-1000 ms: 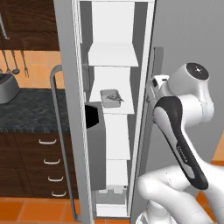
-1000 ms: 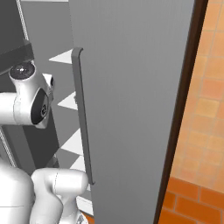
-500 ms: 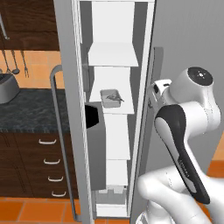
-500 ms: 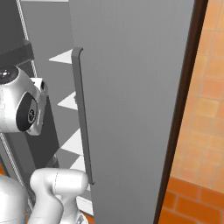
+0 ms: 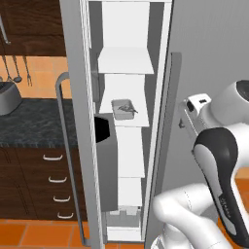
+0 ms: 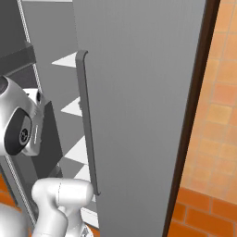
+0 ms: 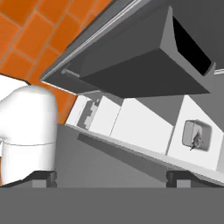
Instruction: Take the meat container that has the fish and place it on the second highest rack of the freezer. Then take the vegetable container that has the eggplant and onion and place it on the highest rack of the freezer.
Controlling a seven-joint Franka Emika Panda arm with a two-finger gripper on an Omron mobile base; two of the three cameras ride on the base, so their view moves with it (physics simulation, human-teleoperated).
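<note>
Jaws (image 7: 111, 175) spread wide (nothing between them), farther back from the fish container (image 5: 124, 109) than before.

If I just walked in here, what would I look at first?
Probably the tall grey freezer standing open, with its white racks stacked one above another. On the second rack from the top sits a small grey container with a fish inside. Close in front, at the right of the left base view, bends the big white robot arm with dark joints.
</note>
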